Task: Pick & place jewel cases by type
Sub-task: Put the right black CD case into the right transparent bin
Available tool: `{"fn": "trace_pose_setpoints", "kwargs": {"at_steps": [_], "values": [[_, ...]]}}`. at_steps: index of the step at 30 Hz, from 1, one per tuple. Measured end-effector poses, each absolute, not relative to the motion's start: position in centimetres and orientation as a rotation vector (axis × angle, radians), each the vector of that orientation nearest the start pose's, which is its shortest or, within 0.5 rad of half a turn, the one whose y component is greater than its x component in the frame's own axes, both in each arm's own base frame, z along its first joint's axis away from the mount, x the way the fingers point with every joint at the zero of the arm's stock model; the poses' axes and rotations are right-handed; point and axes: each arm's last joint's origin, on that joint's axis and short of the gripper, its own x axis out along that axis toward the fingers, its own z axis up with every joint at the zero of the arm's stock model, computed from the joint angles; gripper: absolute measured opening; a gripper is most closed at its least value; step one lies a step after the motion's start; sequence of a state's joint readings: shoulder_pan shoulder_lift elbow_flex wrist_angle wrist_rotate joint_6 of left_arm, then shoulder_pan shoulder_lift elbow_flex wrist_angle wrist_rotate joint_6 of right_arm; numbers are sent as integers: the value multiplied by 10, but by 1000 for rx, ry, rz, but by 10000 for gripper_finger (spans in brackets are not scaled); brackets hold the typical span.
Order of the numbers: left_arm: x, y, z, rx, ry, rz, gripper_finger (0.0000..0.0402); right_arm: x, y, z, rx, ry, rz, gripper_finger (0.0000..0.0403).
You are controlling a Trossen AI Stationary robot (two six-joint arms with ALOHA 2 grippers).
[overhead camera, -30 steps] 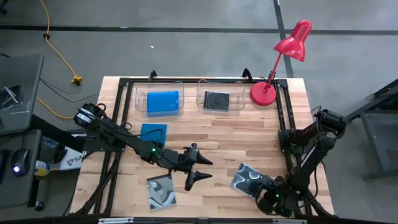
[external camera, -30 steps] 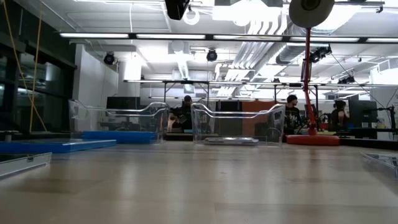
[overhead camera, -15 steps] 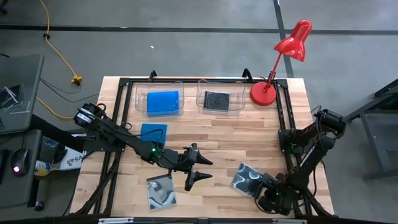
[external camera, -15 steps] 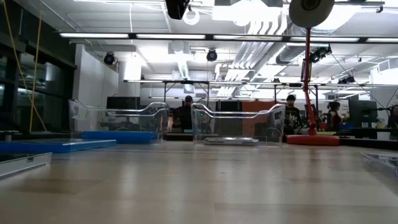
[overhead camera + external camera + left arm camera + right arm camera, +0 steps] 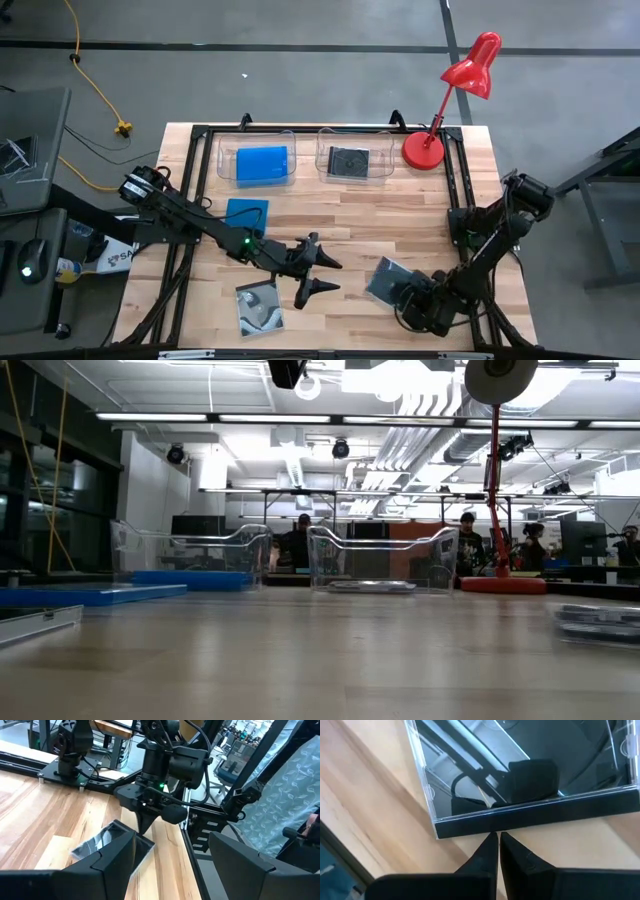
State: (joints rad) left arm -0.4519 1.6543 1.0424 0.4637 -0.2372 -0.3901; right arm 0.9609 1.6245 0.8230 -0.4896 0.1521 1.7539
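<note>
Where cases lie: wooden table (image 5: 390, 215)

Left gripper (image 5: 172, 865) fingers spread apart; beyond them, the right gripper (image 5: 146, 826) tip meets a square clear-lidded black jewel case (image 5: 112, 842) on the wooden table (image 5: 40, 805).

Landmark: red desk lamp (image 5: 440, 132), table's far right corner. Left of it, two clear plastic tubs (image 5: 354, 155) (image 5: 257, 161) side by side. Loose thin flat jewel cases (image 5: 247, 216) (image 5: 260, 307) (image 5: 388, 284) nearer front edge.
</note>
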Motion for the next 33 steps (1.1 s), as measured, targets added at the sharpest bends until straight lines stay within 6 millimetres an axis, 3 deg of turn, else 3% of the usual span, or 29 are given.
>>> {"fn": "trace_pose_setpoints", "kwargs": {"at_steps": [33], "values": [[337,-156,259,-332,202,-193,248,248,157,148,776,995,-369,0]]}}
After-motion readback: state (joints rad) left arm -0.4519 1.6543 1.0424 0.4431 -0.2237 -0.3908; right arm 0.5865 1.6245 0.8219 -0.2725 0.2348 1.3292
